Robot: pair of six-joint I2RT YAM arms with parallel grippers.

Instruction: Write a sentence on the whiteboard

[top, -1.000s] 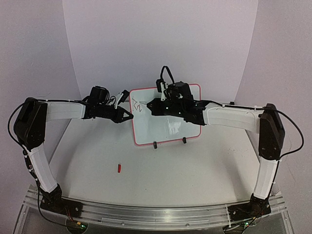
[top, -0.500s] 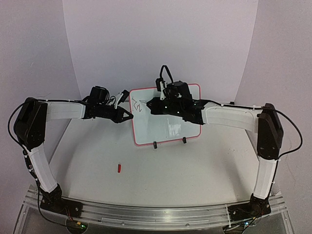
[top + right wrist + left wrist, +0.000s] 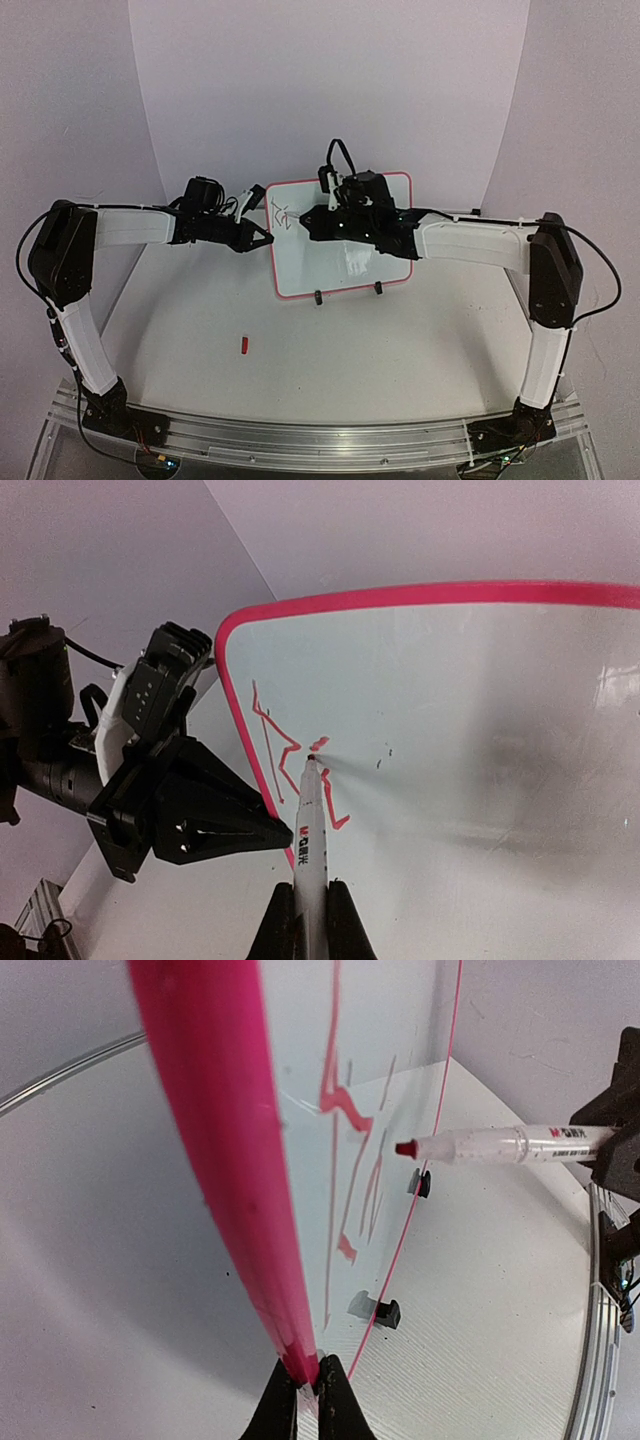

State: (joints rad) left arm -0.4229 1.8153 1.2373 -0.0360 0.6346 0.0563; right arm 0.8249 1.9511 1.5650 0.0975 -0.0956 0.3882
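Observation:
The whiteboard (image 3: 345, 270) stands upright on the table, white with a pink frame (image 3: 215, 1160). My left gripper (image 3: 268, 238) is shut on the frame's left edge, and the jaws (image 3: 310, 1380) pinch the pink rim. My right gripper (image 3: 310, 910) is shut on a white marker (image 3: 312, 820) with a red tip. The tip sits at or just off the board's upper left. There the sentence shows as a few red zigzag strokes (image 3: 280, 745). In the top view the right gripper (image 3: 312, 221) hangs in front of the board.
Two black clip feet (image 3: 319, 297) (image 3: 378, 289) hold the board up. A small red cap (image 3: 245, 345) lies on the table, front left. A curved white backdrop stands behind the board. An aluminium rail (image 3: 320, 440) runs along the near edge.
My right wrist has shifted slightly in front of the board with the marker. The left arm and the whiteboard have stayed where they were.

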